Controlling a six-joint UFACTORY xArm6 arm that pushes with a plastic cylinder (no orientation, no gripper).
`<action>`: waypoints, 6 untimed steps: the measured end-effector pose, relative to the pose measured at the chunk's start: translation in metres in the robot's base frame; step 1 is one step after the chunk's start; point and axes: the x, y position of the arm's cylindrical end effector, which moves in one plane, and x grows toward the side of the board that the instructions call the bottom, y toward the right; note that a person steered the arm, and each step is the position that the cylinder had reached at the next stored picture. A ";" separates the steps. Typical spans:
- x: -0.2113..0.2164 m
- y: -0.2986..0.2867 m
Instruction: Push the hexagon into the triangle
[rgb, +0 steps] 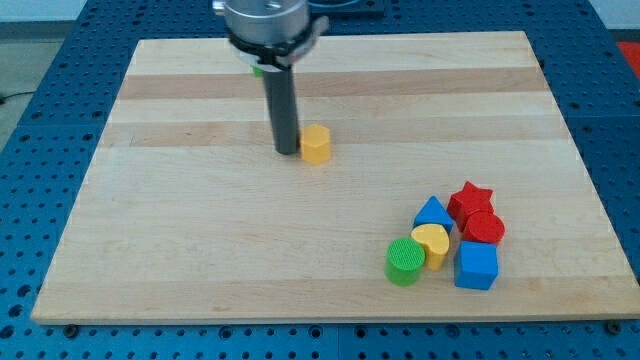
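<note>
Now yellow hexagon touches my tip's right.

Well apart from my tip, toward the view's bottom right on the wooden board, a red star, a second red block, a yellow heart, a green cylinder and a blue cube sit clustered.

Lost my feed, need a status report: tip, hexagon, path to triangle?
My tip just left of yellow hexagon block. Blue triangle block far off, lower right, in cluster. Path between open.
</note>
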 end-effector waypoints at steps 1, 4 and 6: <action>0.002 0.022; 0.022 0.097; 0.027 0.128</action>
